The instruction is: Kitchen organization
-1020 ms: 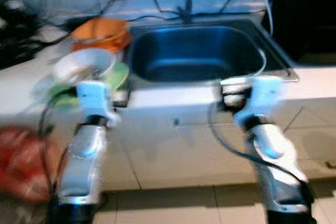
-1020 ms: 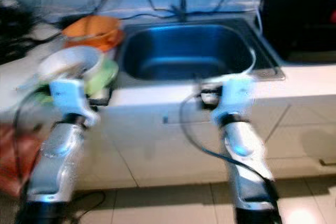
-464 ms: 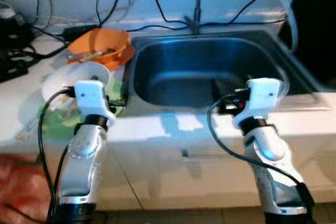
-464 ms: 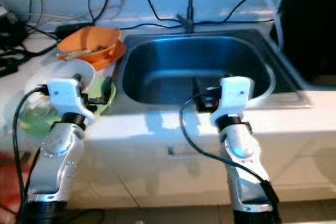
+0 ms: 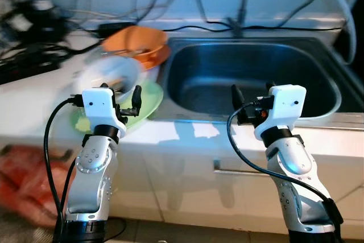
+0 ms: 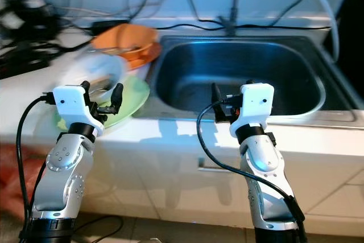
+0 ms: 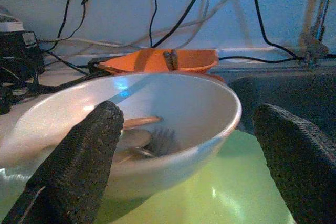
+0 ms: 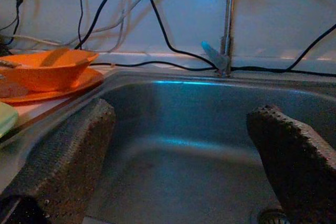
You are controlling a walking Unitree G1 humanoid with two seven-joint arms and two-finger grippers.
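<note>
The left gripper (image 5: 128, 96) hovers with fingers wide apart just before the white bowl (image 7: 157, 124), which holds cutlery and sits on a green plate (image 5: 147, 102) beside the orange bowl (image 5: 136, 41). The right gripper (image 6: 219, 99), also spread wide, faces the steel sink (image 8: 199, 145).

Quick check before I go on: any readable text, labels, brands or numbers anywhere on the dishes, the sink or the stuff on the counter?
None can be read: no text shows on the white bowl, green plate, orange bowl or sink.
The dark devices at the counter's back are too blurred to show any label.
</note>
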